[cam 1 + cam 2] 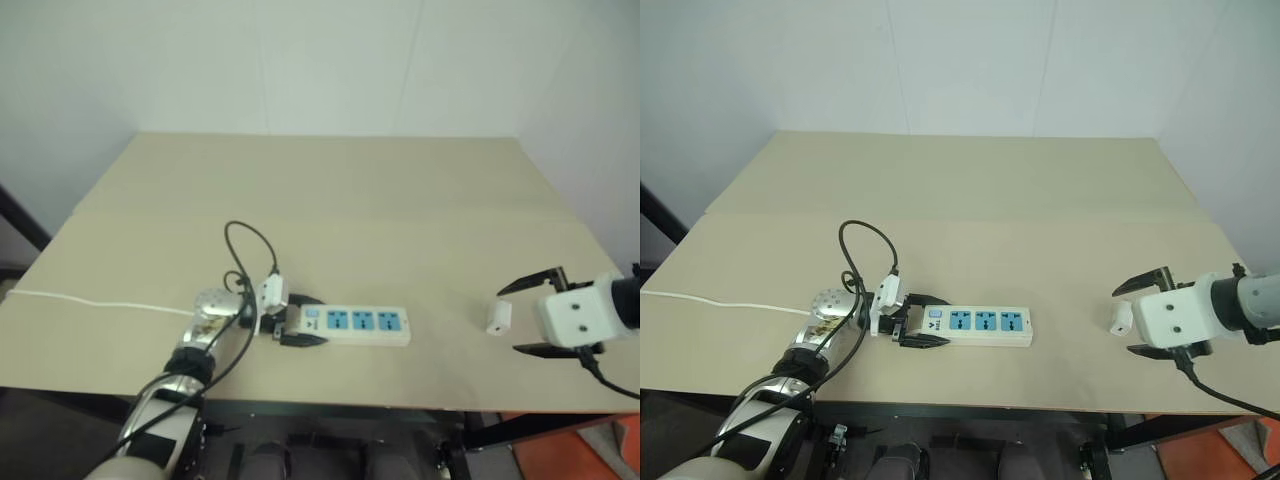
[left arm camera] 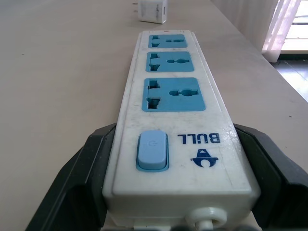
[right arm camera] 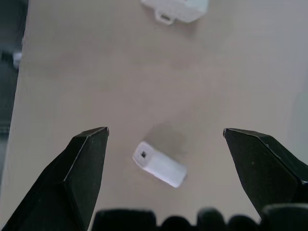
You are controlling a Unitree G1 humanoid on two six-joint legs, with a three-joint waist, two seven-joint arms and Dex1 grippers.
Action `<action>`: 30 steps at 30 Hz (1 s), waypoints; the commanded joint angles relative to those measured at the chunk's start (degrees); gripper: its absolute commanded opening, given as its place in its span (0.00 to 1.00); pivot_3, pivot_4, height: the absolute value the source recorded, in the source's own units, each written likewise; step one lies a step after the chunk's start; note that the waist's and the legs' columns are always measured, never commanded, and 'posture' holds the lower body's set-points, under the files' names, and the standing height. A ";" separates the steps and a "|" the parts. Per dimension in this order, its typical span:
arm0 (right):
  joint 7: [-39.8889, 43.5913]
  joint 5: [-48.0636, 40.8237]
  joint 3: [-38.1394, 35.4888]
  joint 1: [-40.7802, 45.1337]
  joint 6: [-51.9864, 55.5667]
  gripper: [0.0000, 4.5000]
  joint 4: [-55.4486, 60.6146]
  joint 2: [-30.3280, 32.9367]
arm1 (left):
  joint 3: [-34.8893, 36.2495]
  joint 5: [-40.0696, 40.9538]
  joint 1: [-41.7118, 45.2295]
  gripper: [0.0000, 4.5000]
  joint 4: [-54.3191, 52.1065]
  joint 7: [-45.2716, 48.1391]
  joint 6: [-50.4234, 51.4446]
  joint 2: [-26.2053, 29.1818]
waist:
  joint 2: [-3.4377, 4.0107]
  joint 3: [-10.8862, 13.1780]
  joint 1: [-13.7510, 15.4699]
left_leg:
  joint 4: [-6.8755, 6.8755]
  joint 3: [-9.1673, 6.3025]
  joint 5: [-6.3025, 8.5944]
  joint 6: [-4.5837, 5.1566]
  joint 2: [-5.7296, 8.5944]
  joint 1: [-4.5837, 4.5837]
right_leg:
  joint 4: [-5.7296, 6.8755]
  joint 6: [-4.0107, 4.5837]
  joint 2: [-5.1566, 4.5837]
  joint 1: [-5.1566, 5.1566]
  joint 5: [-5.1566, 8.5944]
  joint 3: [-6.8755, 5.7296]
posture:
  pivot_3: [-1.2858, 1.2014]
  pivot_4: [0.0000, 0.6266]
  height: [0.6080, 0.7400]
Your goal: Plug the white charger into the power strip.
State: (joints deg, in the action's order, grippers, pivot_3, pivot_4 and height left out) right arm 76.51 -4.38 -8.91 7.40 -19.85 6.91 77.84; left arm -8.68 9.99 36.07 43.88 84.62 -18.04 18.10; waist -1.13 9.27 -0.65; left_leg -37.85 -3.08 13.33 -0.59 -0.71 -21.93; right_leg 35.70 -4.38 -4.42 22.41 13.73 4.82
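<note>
The white charger (image 3: 160, 164) lies on its side on the tan table (image 1: 330, 190), and here's the right gripper (image 1: 527, 319) poised right over it, jaws spread wide, nothing between them but air. Seen down that wrist, the charger sits between the 2 fingertips, a touch nearer one finger than the other, and it lies slantwise to the line across the jaws.

Over on the other side, the left gripper (image 1: 927, 321) has its black fingers (image 2: 82, 168) flanking the switch end of the power strip (image 1: 357, 324), one on each long side. They press on the casing, not just bracket it. The strip points straight out from those jaws, 3 blue sockets (image 2: 172, 94) in a row beyond the blue switch (image 2: 152, 150), all 3 vacant, no plug seated in any.

The step in hand looks like the pickup. To do it well, I'd say twist the wrist so the fingers meet the charger's flat sides squarely, centre it, then descend and close gently: a small smooth body like that could skid or tip. I cannot make out the prongs, so check which way they face before carrying it to a socket. Charger and strip lie well apart.
</note>
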 commanded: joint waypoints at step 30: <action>-5.63 38.39 39.79 45.56 -50.49 1.00 -44.60 -15.06 | -2.85 -1.74 -1.61 0.73 -3.55 -0.34 3.25 -1.23 | 0.12 0.08 -0.21 | 0.02 -0.01 0.00 0.01 0.05 0.16 | 0.12 0.53 -0.01 -0.04 -0.20 0.05 | 0.52 0.24 1.00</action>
State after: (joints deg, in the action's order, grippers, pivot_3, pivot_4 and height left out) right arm 71.85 33.00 30.88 51.77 -69.10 -36.94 62.51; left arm -9.58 9.22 35.38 40.90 83.93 -15.75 17.42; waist -1.01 9.35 -0.86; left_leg -37.82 -3.09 13.33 -0.58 -0.66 -21.77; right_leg 35.83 -3.86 -4.43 22.37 13.52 4.88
